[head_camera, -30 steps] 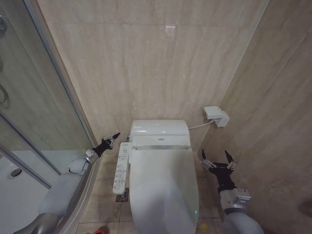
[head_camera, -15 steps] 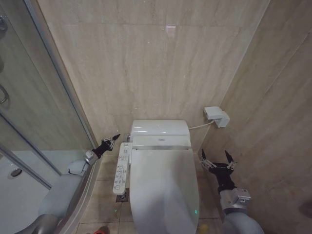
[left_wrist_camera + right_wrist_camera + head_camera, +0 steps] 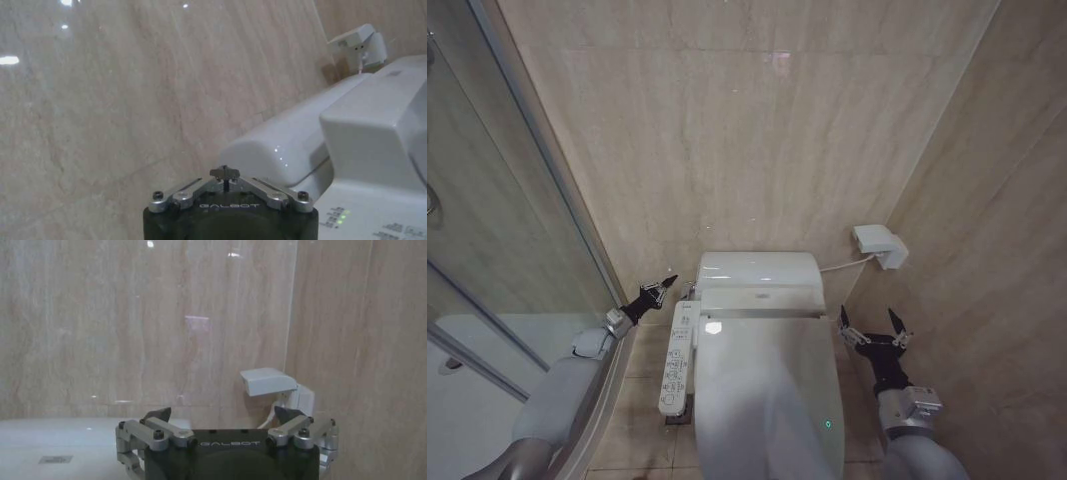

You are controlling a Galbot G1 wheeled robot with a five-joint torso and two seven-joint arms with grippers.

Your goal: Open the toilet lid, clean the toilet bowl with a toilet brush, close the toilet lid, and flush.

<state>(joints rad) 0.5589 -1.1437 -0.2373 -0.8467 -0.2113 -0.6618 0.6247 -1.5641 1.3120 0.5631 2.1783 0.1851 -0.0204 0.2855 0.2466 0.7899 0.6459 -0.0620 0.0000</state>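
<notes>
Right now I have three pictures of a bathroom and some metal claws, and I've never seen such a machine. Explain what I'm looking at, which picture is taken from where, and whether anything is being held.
This is a wheeled robot with two arms, standing in front of a toilet. The wide picture comes from a camera on its head, looking down. The toilet lid is shut, with a button panel along its side and the tank unit against the tiled wall.

The claws are its grippers. The left gripper hovers beside the tank, near a glass shower screen, its fingers closed together on nothing. The right gripper hovers on the toilet's other side, fingers spread open and empty.

The other two pictures come from cameras on each wrist, looking past the fingers: the left one sees the tank, the right one a wall socket box.
</notes>
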